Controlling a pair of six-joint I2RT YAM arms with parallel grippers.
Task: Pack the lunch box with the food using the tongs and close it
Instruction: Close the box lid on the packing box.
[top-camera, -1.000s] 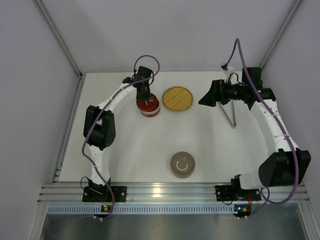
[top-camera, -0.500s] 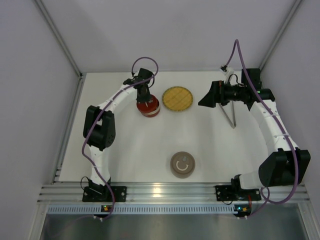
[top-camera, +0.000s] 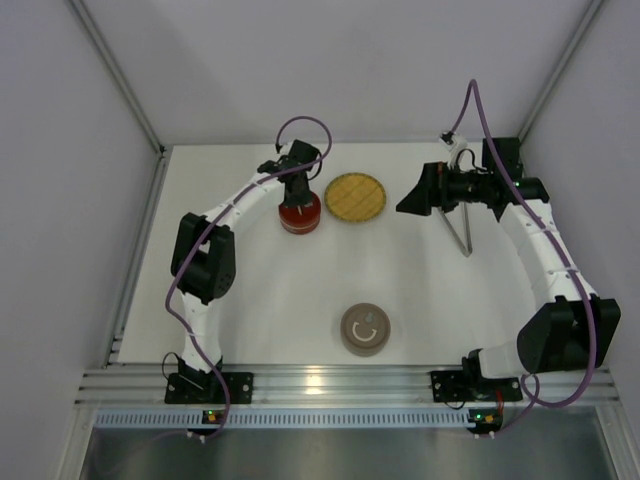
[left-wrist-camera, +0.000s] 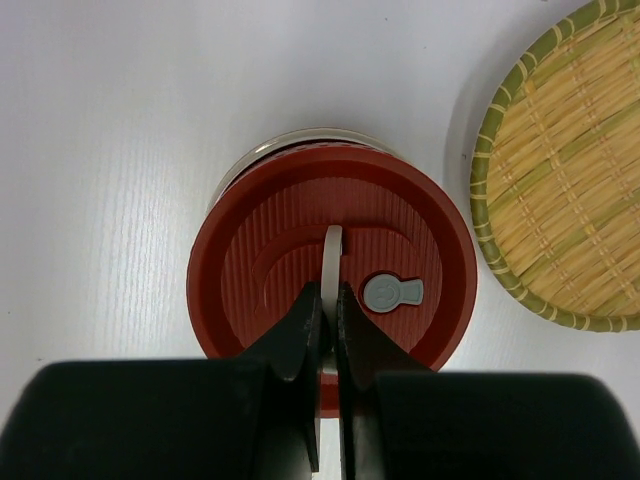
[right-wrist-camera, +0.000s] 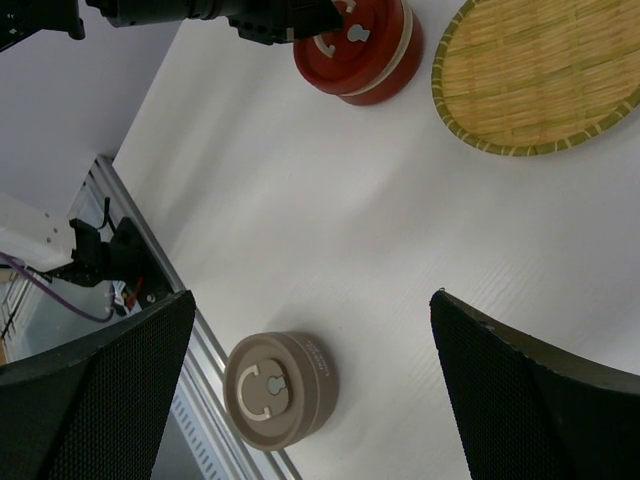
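The lunch box is a round red tin at the back left, and its ribbed lid lies on it. My left gripper hangs straight above it, shut on the lid's pale ring handle, which stands upright between the fingers. The tongs lie on the table at the back right, partly under my right arm. My right gripper hovers above the table to the right of the woven plate, open and empty. No food shows in any view.
A round woven yellow plate sits just right of the lunch box; it also shows in the wrist views. A closed brown tin stands near the front middle. White walls enclose the table.
My left wrist has twisted and shifted a little to the right above the red lunch box, still holding the handle. The right arm has not moved.
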